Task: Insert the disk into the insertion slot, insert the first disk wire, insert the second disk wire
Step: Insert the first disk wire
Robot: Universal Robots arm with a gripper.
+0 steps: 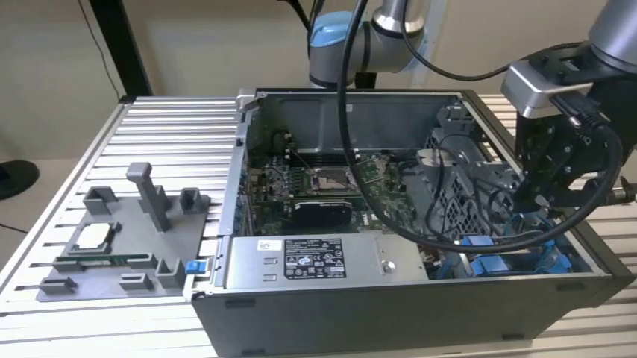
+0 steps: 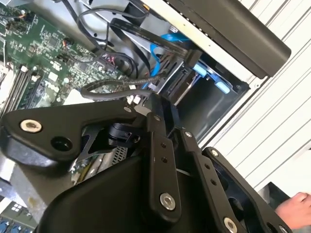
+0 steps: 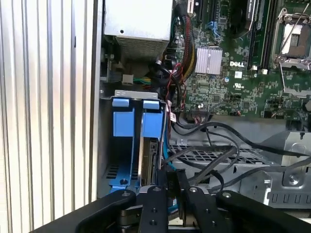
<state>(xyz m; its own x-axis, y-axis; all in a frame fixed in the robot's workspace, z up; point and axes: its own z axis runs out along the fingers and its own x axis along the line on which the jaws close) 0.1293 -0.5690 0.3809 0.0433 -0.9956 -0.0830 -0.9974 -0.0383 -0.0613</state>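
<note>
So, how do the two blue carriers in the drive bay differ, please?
The carrier nearer the case wall shows bare blue plastic and looks empty; the carrier nearer the motherboard holds a dark disk. Black cables run beside the second, not the first. Both stand side by side with blue tabs.

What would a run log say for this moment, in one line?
gripper at insertion slot | disk looks seated | black cables beside gripper

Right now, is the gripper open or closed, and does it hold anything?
Gripper: closed; whether it holds anything cannot be told. It is right by the disk and the black cables.
</note>
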